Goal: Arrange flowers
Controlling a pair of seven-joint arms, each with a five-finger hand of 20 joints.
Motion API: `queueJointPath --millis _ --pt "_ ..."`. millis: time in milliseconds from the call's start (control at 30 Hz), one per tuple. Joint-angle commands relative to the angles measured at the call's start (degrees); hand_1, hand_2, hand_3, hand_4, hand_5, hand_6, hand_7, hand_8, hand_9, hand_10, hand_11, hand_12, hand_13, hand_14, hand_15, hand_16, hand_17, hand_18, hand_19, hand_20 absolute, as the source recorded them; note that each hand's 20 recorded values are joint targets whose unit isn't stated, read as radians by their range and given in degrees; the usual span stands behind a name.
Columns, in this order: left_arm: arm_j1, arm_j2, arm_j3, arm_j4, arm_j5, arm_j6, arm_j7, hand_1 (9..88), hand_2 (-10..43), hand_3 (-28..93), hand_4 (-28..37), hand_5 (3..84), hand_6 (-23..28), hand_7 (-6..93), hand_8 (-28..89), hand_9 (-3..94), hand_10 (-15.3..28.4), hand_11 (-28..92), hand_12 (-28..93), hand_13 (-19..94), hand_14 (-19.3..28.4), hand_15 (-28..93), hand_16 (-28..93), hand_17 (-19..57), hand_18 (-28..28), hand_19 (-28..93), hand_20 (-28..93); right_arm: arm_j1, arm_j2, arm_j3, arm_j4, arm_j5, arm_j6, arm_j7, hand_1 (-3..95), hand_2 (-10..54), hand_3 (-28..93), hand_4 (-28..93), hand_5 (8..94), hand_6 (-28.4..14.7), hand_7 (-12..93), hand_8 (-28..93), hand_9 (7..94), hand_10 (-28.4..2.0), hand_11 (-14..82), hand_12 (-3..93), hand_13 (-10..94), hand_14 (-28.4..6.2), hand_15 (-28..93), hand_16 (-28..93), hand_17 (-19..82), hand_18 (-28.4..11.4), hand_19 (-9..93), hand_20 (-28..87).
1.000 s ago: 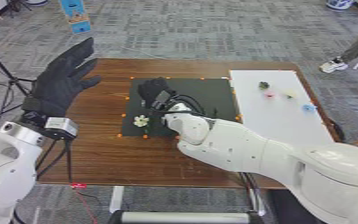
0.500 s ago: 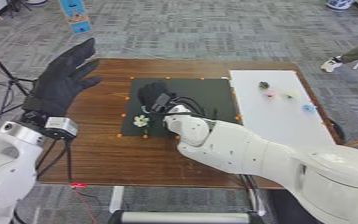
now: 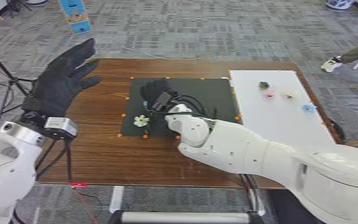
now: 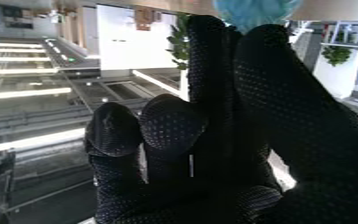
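On the mat (image 3: 215, 91), eleven o'clock: your right hand (image 3: 155, 89), fingers pinching a blue flower (image 4: 255, 11), probably light, crushable; grip it low.

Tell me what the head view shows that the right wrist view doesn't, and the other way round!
The head view has the left hand, fingers open, the white flower on the dark mat, and the pink flower on the white sheet.

The right wrist view has long bright lights, green leaves, and a close look at a pale blue thing, maybe a flower, pinched at the fingertips.

Both share the right hand in its black glove.
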Motion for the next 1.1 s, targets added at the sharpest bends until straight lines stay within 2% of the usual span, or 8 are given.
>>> queueJointPath --millis 33,233,533,767,867,900,1000,1100 --pt "0.9 -0.12 -0.97 -0.52 -0.28 -0.11 -0.19 23.4 -8.4 61 -28.3 20.2 1.6 12.6 -7 14.8 7.2 4 23 12 12.3 2 7 -15.9 24.8 36 4 1.8 0.8 0.1 -1.9 -2.0 -0.9 0.8 47.6 -9.5 73 -28 62.1 6.3 30 -6 76.3 -4.7 12.7 31.7 67 -4.8 80 35 37 -18.4 92 59" --pt "1.4 -0.28 -1.39 -0.73 -0.32 0.04 -0.31 23.7 -8.1 60 -28.3 20.0 1.7 12.1 -6 14.5 7.1 4 24 12 12.5 2 8 -16.1 25.0 36 4 1.5 2.0 2.3 -4.7 -2.0 -4.4 1.5 43.4 -9.5 75 -28 60.8 6.0 27 -15 73.2 -6.3 20.1 25.7 66 -5.3 81 35 37 -18.9 92 59" --pt "3.2 -1.17 -2.72 -1.22 -0.46 0.11 -0.22 24.5 -7.7 59 -28.3 20.6 1.7 12.8 -7 15.3 7.6 5 24 12 12.8 4 8 -16.1 25.0 36 4 0.2 5.8 5.7 -10.9 -3.4 -5.6 4.0 41.2 -9.5 71 -28 59.2 4.6 26 -15 71.3 -7.6 25.1 20.1 66 -5.9 81 34 36 -19.4 92 59" --pt "5.2 -3.52 -3.74 -1.53 -0.42 0.48 -0.47 24.5 -8.3 59 -28.3 20.9 1.5 13.4 -7 15.5 7.6 6 24 12 12.5 5 8 -15.6 24.3 36 4 -6.8 18.7 15.0 -25.5 -5.2 -2.9 1.6 41.5 -9.5 70 -28 55.9 2.3 26 -14 67.9 -8.5 26.3 20.8 63 -6.9 81 34 34 -19.4 91 59" --pt "7.3 -4.82 -4.98 -2.14 -0.47 0.52 -1.18 24.3 -8.9 60 -28.3 21.0 1.3 13.9 -7 15.7 7.4 6 24 12 12.2 5 7 -15.3 24.0 36 4 -12.2 25.9 20.6 -31.7 -5.6 0.2 0.1 41.7 -9.5 70 -28 53.9 1.7 26 -14 61.3 -9.0 27.0 21.8 60 -7.6 81 34 32 -19.2 90 59" --pt "8.3 -5.22 -5.30 -2.44 -0.41 1.05 -0.84 24.3 -9.1 61 -28.3 20.9 1.2 14.1 -8 15.6 7.4 6 23 12 12.1 5 7 -15.2 23.9 36 4 -13.7 27.9 22.2 -32.8 -4.8 1.7 -0.6 41.9 -9.5 70 -28 53.3 1.5 25 -14 60.0 -9.1 26.9 21.9 59 -7.7 81 34 31 -19.1 89 59" --pt "10.1 -6.31 -5.90 -2.87 -0.38 1.62 -0.57 23.9 -9.4 61 -28.3 20.9 1.2 14.3 -8 15.7 7.4 6 23 12 12.1 5 7 -15.1 23.9 36 5 -21.4 32.8 30.8 -36.3 -4.7 0.4 -1.0 41.6 -9.5 69 -28 49.1 0.7 26 -14 54.1 -9.7 25.6 22.0 54 -8.9 80 32 28 -19.3 85 59" --pt "12.8 -8.35 -7.17 -3.77 -0.11 1.74 -0.37 23.9 -9.5 61 -28.3 20.9 1.1 14.4 -8 15.6 7.3 6 23 12 12.1 5 7 -15.1 23.9 36 5 -29.3 36.0 39.7 -38.6 -3.3 -0.5 -0.8 41.3 -9.5 67 -28 43.2 -1.0 24 -13 46.2 -11.5 23.2 21.6 48 -10.2 78 28 23 -19.9 79 58"
